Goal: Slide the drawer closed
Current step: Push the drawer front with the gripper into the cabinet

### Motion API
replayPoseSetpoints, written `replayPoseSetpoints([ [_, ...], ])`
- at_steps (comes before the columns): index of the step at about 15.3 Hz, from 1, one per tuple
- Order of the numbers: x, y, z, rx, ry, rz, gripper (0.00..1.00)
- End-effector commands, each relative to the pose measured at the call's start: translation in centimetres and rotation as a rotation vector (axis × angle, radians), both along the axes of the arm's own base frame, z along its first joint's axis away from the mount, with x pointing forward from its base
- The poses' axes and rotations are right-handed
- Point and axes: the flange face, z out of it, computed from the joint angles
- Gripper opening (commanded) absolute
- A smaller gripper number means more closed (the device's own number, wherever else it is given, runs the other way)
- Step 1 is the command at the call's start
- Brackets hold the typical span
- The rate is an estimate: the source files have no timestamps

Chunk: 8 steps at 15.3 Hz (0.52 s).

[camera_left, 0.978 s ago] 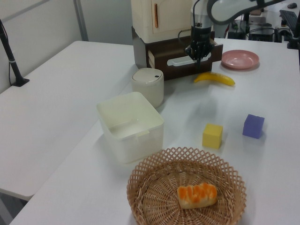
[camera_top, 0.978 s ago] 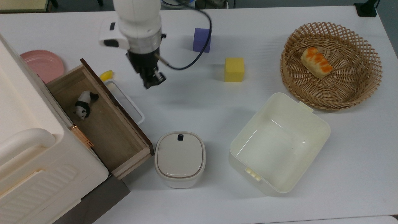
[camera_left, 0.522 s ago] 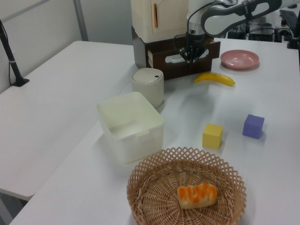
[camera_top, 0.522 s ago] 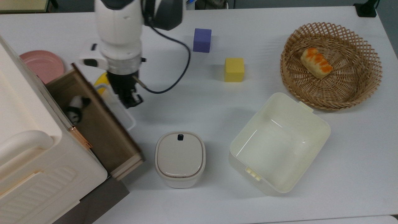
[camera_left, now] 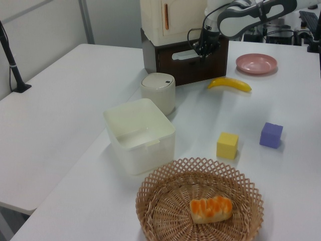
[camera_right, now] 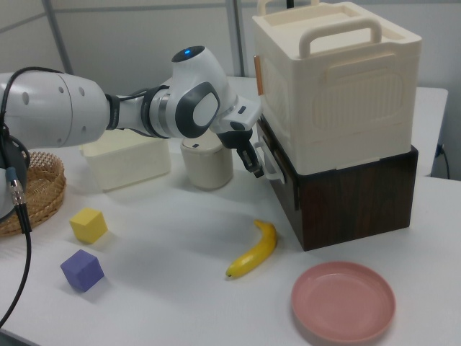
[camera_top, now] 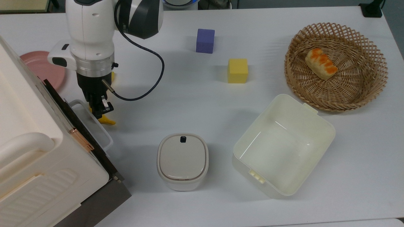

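The drawer (camera_top: 80, 124) looks nearly flush with the cabinet (camera_right: 335, 94); gripper (camera_top: 101, 108) against its handle (camera_top: 94, 121), fingers closed. Next: one last push, then retreat.

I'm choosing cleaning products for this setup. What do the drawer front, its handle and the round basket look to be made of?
The drawer front looks like dark wood or wood veneer: brown with streaky grain. Its handle appears to be smooth white plastic. The basket looks like woven wicker or rattan: tan strands in an open lattice.
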Motion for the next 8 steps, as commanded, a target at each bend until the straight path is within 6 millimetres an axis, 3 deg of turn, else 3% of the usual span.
replayPoseSetpoints([
  [1,0.36,0.18,0.72,-0.038,-0.018,0.014,0.01],
  [8,0.24,-0.01,1.39,-0.04,-0.029,0.012,0.02],
])
